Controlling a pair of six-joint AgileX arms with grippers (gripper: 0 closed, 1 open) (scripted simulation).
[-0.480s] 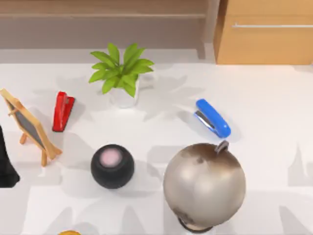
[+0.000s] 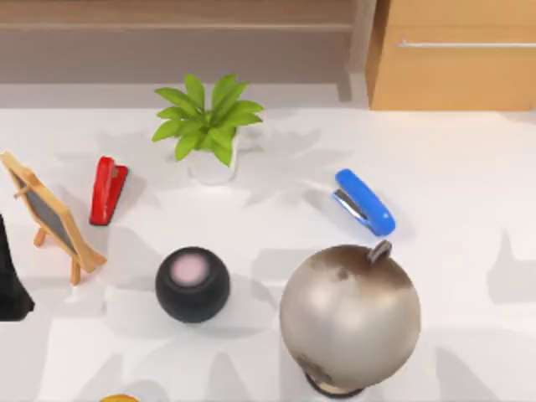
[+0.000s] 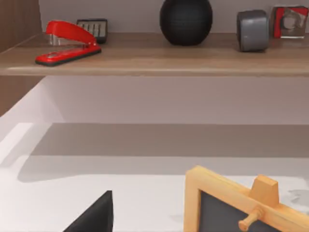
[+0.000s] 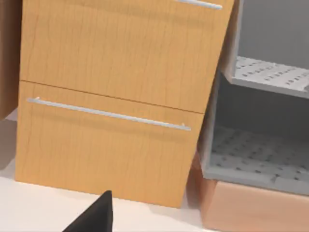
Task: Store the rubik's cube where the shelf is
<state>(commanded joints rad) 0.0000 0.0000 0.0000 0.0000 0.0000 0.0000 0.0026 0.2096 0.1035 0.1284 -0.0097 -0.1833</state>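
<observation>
The rubik's cube is out of view. The shelf (image 2: 176,38) runs along the back of the table at the left, a long low brown unit. In the left wrist view its board (image 3: 154,60) carries a red stapler (image 3: 67,42), a black round object (image 3: 186,20), a grey cylinder (image 3: 252,30) and a red-framed item (image 3: 290,21). My left arm (image 2: 10,285) sits at the table's left edge, and a black part of the left gripper (image 3: 94,217) shows close to the wooden chalkboard easel (image 3: 241,208). A black part of my right gripper (image 4: 94,216) faces the drawer cabinet (image 4: 116,96).
On the table stand a potted plant (image 2: 209,126), a red stapler (image 2: 107,189), a blue stapler (image 2: 365,202), a black speaker (image 2: 192,283), a large globe (image 2: 349,316) and the easel (image 2: 50,216). The drawer cabinet (image 2: 456,59) is at the back right, with a grey rack (image 4: 270,121) beside it.
The objects on the table have not moved. A shadow at the table's right edge has shifted slightly.
</observation>
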